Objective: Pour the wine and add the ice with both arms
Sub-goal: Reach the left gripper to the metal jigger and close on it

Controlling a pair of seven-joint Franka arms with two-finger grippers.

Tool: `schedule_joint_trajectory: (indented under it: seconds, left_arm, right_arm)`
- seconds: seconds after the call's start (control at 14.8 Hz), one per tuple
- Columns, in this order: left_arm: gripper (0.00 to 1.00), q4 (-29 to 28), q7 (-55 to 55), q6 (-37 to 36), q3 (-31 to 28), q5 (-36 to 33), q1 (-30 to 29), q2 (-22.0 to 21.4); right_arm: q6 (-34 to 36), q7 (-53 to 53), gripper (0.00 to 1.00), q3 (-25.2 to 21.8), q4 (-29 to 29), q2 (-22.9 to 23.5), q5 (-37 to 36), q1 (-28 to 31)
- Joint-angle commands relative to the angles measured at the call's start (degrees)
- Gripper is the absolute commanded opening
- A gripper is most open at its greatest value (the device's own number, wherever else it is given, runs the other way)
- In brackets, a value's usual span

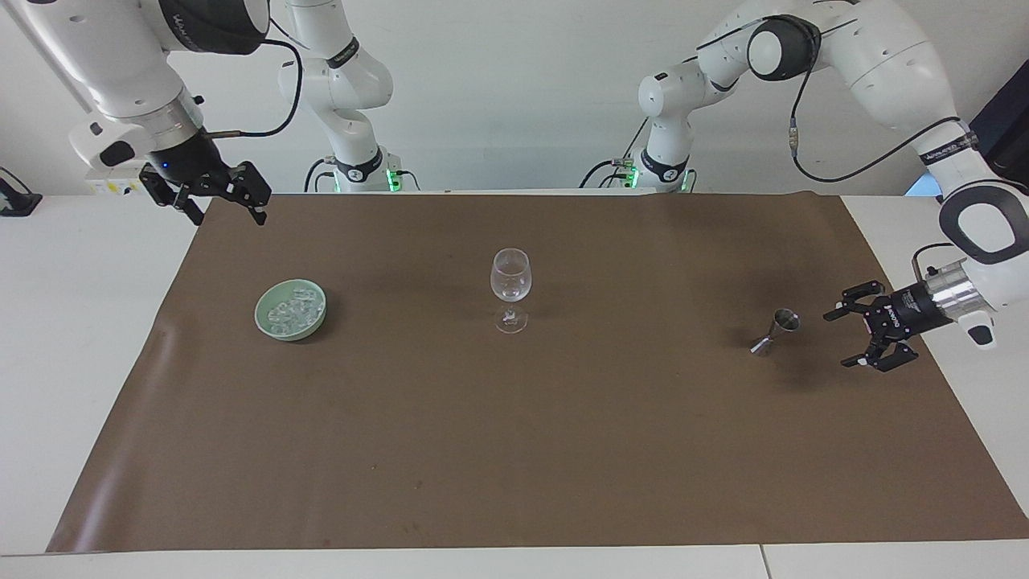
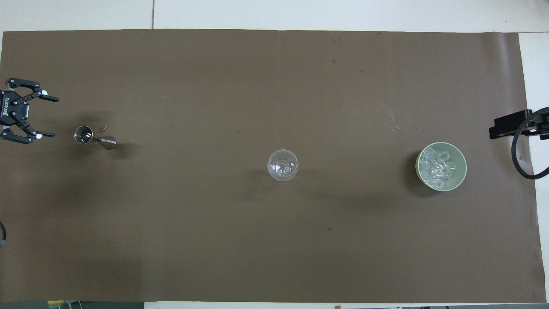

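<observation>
A small steel jigger (image 1: 773,333) (image 2: 92,137) stands on the brown mat (image 1: 563,450), open cup up, toward the left arm's end. I cannot make out any wine in it. My left gripper (image 1: 836,340) (image 2: 55,117) is open beside the jigger, a short gap away, fingertips pointing at it and holding nothing. A clear wine glass (image 1: 510,289) (image 2: 282,165) stands upright mid-mat. A pale green bowl (image 1: 265,322) (image 2: 462,171) with a heap of ice (image 1: 291,310) (image 2: 437,166) sits toward the right arm's end. My right gripper (image 1: 229,211) waits open above the mat's short edge, beside the bowl.
The brown mat (image 2: 274,249) covers most of the white table (image 1: 72,362). A black part of the right hand with its cable (image 2: 510,124) shows at the overhead view's edge beside the bowl. A few small specks lie on the mat near the bowl.
</observation>
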State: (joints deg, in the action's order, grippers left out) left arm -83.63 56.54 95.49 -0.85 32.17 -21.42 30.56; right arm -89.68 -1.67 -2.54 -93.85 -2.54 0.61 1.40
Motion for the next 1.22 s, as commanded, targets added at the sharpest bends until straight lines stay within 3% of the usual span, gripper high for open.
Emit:
schedule_joint_trajectory:
  seconds: [0.0, 0.14, 0.34, 0.88, 1.15]
  left_arm:
    - [1.0, -12.92, 0.51, 5.38, 0.15, 4.99, -1.35, -6.11]
    - [1.0, -20.23, 0.42, 8.91, 0.15, 10.77, -2.84, -8.84]
    - [1.0, -26.56, 0.24, 11.82, 0.24, 17.55, -3.28, -11.3]
    - [1.0, -41.51, -8.9, 16.38, 0.33, 33.9, -5.74, -17.11]
    - [1.0, -44.95, -11.36, 21.31, 0.77, 42.42, -3.29, -17.73]
  right_arm:
    - [0.91, -0.53, 1.0, 0.17, -0.55, -0.89, 0.7, 0.44]
    - [0.91, -0.44, 1.0, 0.26, -0.55, -0.89, 0.7, 0.44]
    - [0.91, -0.44, 1.0, 0.26, -0.64, -0.89, 0.7, 0.44]
    - [0.91, -0.53, 1.0, 0.26, -0.64, -0.89, 0.7, 0.44]
    - [0.91, -0.44, 1.0, 0.26, -0.55, -0.89, 0.7, 0.44]
